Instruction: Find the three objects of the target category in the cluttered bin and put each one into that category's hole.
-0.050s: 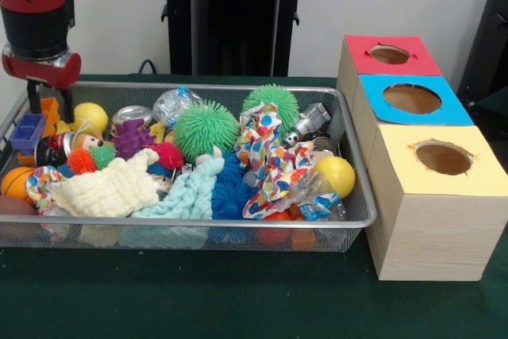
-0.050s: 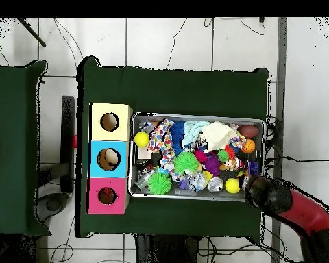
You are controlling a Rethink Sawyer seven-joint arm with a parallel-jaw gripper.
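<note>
A dark green cloth (image 1: 238, 307) covers my table, with a pale wall behind. At nine o'clock in the front view, my gripper (image 1: 49, 102) hangs over the far left corner of the wire bin (image 1: 238, 229), just above an orange block (image 1: 50, 110) and a purple block (image 1: 28, 131). My fingers are spread wide; nothing hangs from them that I can see. Moving right, the bin is packed: a cream cloth (image 1: 111, 188), a big green spiky ball (image 1: 205, 129), a patterned cloth (image 1: 270, 166), a yellow ball (image 1: 336, 174). At three o'clock stand the boxes with red hole (image 1: 390, 54), blue hole (image 1: 412, 98) and yellow hole (image 1: 444, 158). I judge the sorting barely begun, though something pale shows in the blue hole from overhead.
</note>
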